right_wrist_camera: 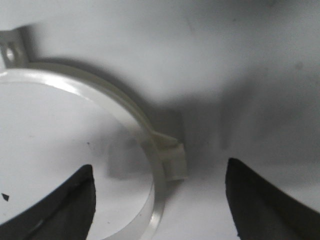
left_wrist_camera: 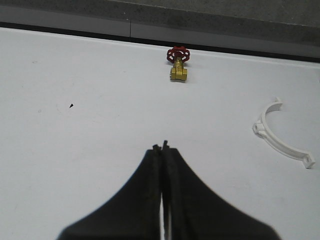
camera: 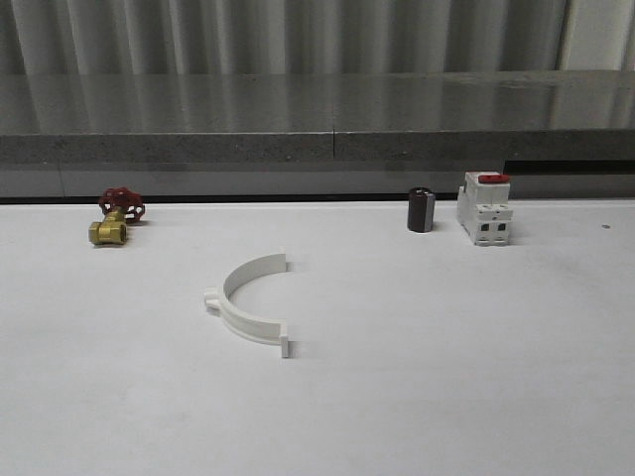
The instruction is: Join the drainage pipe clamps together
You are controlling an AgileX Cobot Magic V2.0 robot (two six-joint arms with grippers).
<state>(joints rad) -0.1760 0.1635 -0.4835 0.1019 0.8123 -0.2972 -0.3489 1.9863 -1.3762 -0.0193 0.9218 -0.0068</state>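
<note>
My right gripper [right_wrist_camera: 160,200], jaws wide and empty, straddles a light, stiff, slick half-ring clamp [right_wrist_camera: 115,110]; I judge the band beside its outer tab [right_wrist_camera: 172,157] the best hold.

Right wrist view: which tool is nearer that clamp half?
Right. Its open tool straddles the clamp half, close above it. The shut left tool sits over bare table, a distant clamp half off to its side.

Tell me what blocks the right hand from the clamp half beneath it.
Nothing visible does. The right hand is open, its fingers on either side of the white clamp half, with only bare table around the band and its side tab.
</note>
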